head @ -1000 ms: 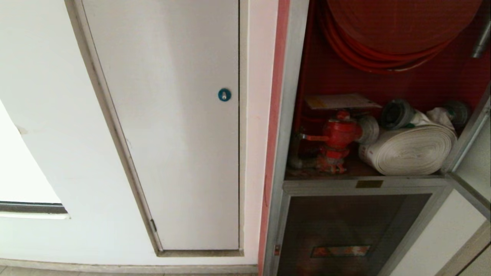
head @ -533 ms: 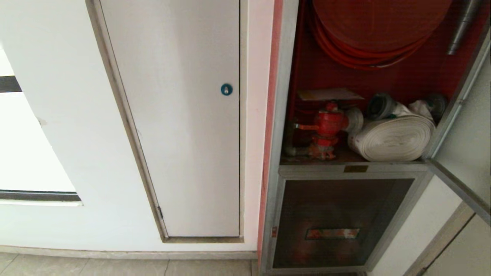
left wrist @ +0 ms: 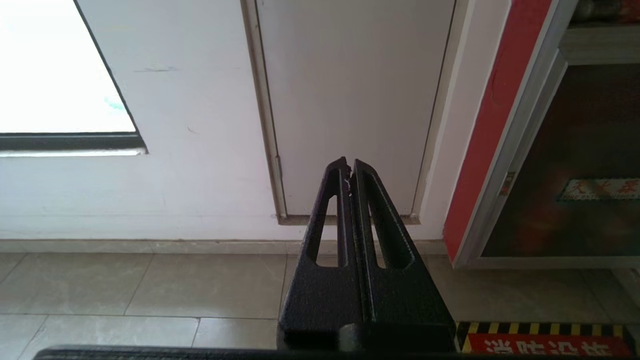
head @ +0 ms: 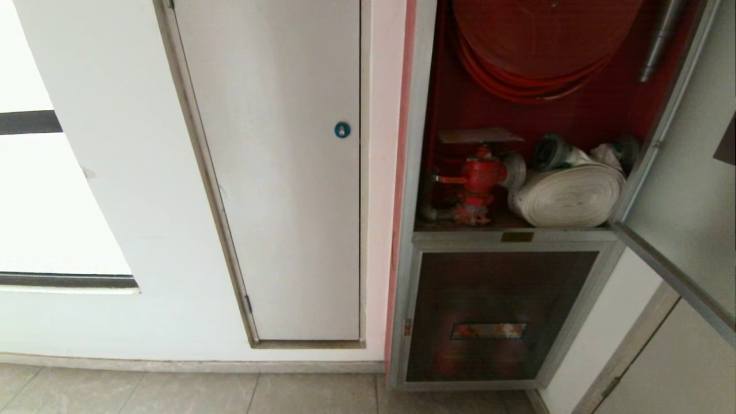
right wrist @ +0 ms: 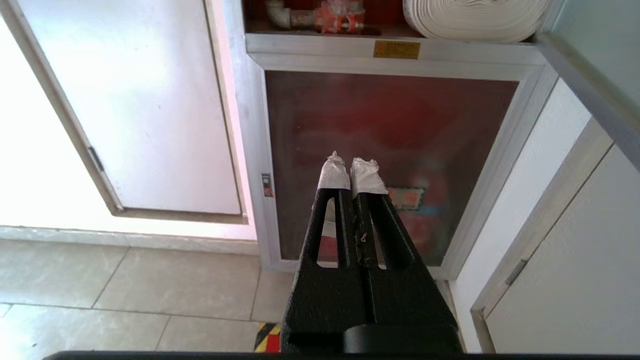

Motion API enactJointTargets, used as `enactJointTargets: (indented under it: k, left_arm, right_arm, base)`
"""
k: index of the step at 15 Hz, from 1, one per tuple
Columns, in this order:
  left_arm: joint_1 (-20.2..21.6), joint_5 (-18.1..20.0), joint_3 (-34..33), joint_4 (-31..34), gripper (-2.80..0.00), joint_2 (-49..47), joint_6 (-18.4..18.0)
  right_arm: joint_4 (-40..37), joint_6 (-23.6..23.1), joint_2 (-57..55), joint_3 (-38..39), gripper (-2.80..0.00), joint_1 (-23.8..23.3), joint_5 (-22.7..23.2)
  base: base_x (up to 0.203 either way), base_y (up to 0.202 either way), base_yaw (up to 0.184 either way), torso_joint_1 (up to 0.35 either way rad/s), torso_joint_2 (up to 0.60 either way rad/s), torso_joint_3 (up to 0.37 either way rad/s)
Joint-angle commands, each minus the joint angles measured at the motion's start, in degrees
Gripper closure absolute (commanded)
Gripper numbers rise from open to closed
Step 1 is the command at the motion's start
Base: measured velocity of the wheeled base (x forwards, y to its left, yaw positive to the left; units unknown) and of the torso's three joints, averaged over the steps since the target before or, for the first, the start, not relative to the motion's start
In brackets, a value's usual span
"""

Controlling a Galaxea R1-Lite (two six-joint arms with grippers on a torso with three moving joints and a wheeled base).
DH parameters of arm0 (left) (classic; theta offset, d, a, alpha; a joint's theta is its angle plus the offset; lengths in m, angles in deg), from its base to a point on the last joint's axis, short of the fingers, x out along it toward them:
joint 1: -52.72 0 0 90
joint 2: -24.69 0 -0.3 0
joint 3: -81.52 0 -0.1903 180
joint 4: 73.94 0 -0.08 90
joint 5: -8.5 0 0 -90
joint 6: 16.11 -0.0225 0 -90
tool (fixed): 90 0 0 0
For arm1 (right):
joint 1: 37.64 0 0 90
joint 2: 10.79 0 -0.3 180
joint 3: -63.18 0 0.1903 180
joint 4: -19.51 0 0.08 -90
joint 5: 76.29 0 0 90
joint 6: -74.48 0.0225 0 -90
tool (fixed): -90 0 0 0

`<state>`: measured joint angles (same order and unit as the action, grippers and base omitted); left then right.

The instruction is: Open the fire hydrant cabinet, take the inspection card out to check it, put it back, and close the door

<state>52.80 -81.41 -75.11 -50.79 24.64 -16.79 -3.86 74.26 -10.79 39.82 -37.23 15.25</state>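
Red-lined fire hydrant cabinet (head: 517,115) stands open; inspection card (head: 480,135) lies flat atop the valve (head: 480,175), above and ahead of clenched, empty right gripper (right wrist: 351,167), the nearer; left gripper (left wrist: 349,167) clenched, parked.

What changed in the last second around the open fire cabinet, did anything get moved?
Only the camera moved: it pulled back, so more floor shows. The card lies above the red valve, the door stands open. Both the left gripper and right gripper are shut, holding nothing.

left pincer (left wrist: 349,167) closed, right pincer (right wrist: 350,167) closed
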Motion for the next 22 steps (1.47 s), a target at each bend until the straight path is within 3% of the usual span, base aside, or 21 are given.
enactJointTargets:
  k: [1,22]
  left_arm:
    - [0.01,-0.01,-0.09,-0.04,0.0,-0.04,-0.02]
    - [0.01,-0.01,-0.09,-0.04,0.0,-0.04,0.06]
  right_arm:
    - [0.0,-0.04,-0.09,0.09,0.0,0.02,0.04]
    - [-0.09,-0.22,-0.09,0.09,0.0,0.02,0.04]
  base:
    - [0.0,0.0,0.0,0.026,0.01,-0.002]
    - [0.0,0.0,0.0,0.0,0.0,0.0]
